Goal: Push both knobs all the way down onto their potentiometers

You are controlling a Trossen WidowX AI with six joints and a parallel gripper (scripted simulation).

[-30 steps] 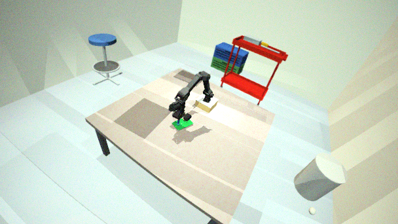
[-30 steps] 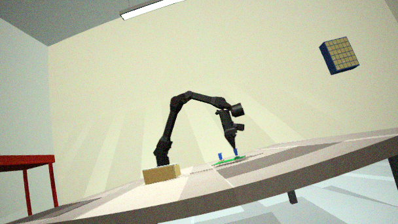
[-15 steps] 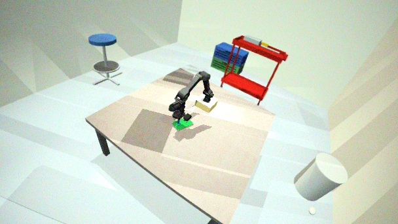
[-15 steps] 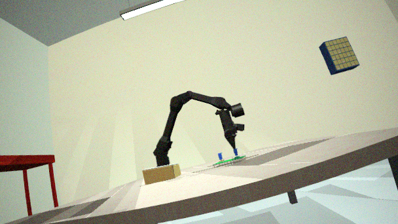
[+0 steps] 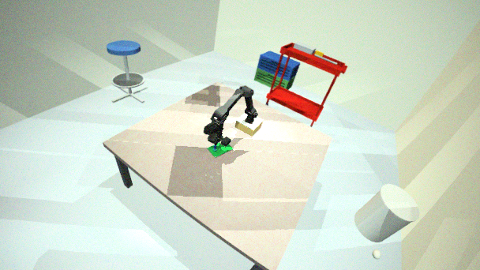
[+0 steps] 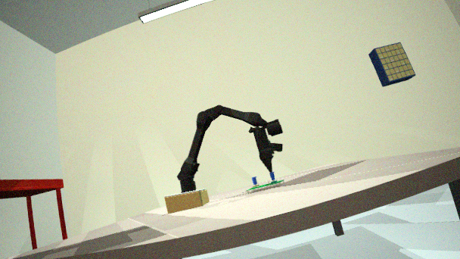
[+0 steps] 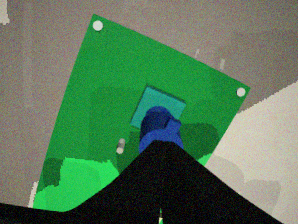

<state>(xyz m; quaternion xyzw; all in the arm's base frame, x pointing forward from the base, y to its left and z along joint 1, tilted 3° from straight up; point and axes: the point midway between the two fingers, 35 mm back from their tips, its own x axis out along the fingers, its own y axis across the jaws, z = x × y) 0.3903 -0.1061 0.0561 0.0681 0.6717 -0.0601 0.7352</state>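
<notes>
The green circuit board [image 5: 218, 153] [image 6: 261, 186] [image 7: 95, 65] stands low on the table. One blue knob [image 6: 272, 176] [image 7: 159, 134] stands above its teal potentiometer [image 7: 167, 101] on the side away from the arm's base. The other blue knob [image 6: 254, 180] stands nearer the base; in the wrist view it is hidden. My gripper [image 6: 271, 171] [image 7: 161, 151] is shut and empty, pointing down with its tips at the top of the far knob. Whether they touch it is hard to tell. How far each knob sits above its potentiometer is too small to tell.
The arm's base stands by a tan block [image 5: 249, 127] [image 6: 186, 201] on the table [image 5: 268, 178] [image 6: 303, 189]. A small pale pin [image 7: 120, 146] stands on the board left of the knob. A red cart [image 5: 295, 103], blue stool [image 5: 123, 48] and grey bin [image 5: 379, 217] stand off the table.
</notes>
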